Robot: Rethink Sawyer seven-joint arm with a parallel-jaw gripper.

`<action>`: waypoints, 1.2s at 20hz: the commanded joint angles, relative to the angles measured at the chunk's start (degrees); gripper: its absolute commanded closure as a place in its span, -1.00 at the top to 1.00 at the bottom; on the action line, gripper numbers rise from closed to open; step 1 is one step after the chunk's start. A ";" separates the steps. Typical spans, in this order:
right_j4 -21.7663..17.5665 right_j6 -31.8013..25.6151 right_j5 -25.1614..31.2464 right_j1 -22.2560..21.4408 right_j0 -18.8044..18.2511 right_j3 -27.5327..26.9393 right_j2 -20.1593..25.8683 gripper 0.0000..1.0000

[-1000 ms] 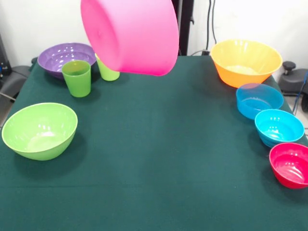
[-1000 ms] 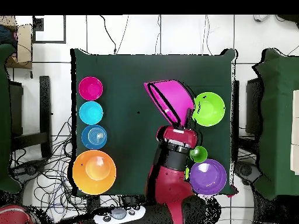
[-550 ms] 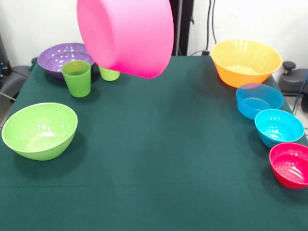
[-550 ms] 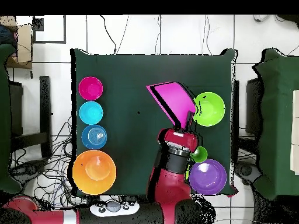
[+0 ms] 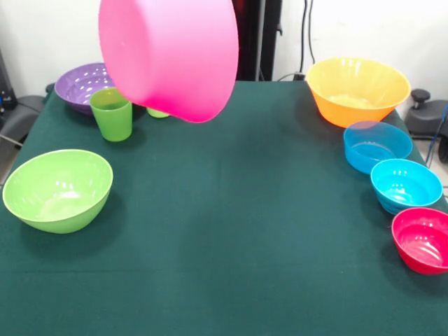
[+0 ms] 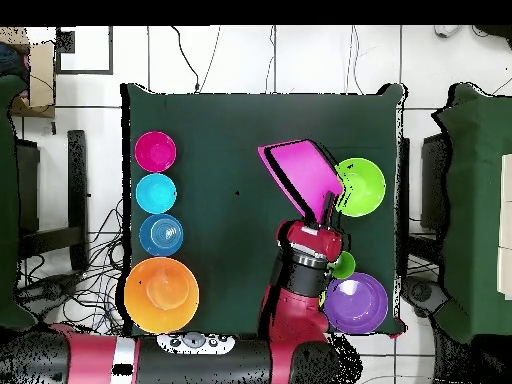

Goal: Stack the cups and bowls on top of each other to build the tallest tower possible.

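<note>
The large pink bowl point(image 5: 168, 52) hangs tilted high above the table's far left part, and my gripper point(image 6: 327, 206) is shut on its rim. In the overhead view the pink bowl point(image 6: 303, 172) hovers beside the lime-green bowl point(image 6: 360, 187). In the front view the bowl hides the gripper. The green cup point(image 5: 111, 114) stands in front of the purple bowl point(image 5: 80, 82). Only the foot of the lime cup point(image 5: 157, 113) shows under the pink bowl. The lime-green bowl point(image 5: 57, 189) rests at the left edge.
Along the right edge in the front view stand the orange bowl point(image 5: 358, 89), the translucent blue bowl point(image 5: 376, 145), the turquoise bowl point(image 5: 406, 185) and the small red bowl point(image 5: 422, 239). The green table cloth point(image 5: 238, 231) spans the middle. Cables lie on the floor around the table.
The gripper has carried the pink bowl leftward in the front view, towards the cups and the lime-green bowl. The bowl now covers most of the lime cup.
</note>
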 commanded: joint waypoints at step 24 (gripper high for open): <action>33.90 -9.07 0.37 21.16 7.53 2.22 10.79 -1.00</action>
